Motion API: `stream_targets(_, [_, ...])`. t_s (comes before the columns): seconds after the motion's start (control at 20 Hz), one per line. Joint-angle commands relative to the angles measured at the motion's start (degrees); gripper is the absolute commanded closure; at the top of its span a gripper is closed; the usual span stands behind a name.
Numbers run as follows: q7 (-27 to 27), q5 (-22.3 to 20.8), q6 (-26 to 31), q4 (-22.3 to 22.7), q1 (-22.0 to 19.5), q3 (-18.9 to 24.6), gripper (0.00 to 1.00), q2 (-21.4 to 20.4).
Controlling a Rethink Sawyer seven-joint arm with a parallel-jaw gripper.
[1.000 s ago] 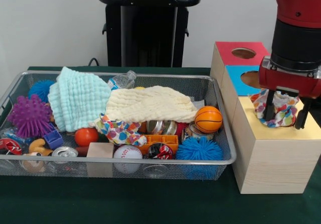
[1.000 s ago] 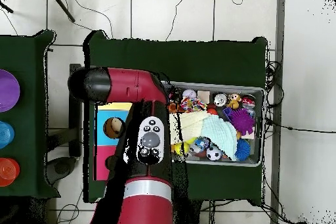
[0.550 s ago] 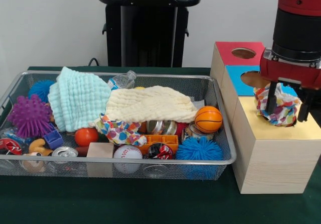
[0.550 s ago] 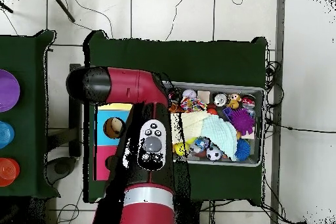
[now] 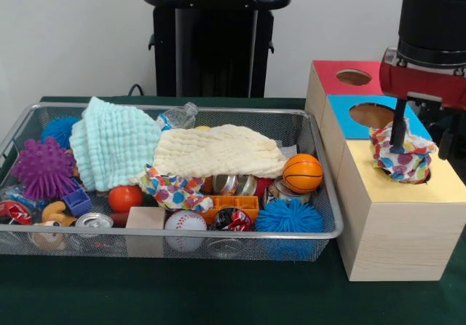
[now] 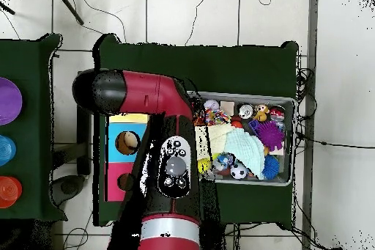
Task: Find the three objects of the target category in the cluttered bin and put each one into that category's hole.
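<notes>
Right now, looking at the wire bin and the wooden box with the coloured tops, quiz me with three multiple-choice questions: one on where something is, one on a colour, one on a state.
1. Where is the multicoloured spotted cloth under the gripper?
A. in the wire mesh bin
B. on the yellow top of the wooden box
C. on the green table cover

2. What colour is the box top farthest from the camera in the front view?
A. red
B. blue
C. yellow

3. How do the gripper's fingers stand?
A. clamped on an orange ball
B. apart, above the cloth
C. pinching the bin's rim

Answers: 1 B, the cloth sits bunched on the yellow section. 2 A, red lies behind blue. 3 B, both fingers hang spread over the cloth.
</notes>
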Motion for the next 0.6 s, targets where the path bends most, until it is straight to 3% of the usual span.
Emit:
stream_targets(0.05, [7.68, 2.33, 6.35, 8.79, -0.71, 3.14, 0.0, -2.96])
stream_targets(0.5, [6.45, 2.07, 6.2, 9.43, -1.2, 3.3, 0.0, -3.54])
stream_targets(0.55, [6.33, 2.04, 6.19, 9.61, -1.34, 3.43, 1.0, -3.66])
stream_targets(0.6, [6.22, 2.16, 5.86, 10.01, -1.46, 3.52, 1.0, -3.85])
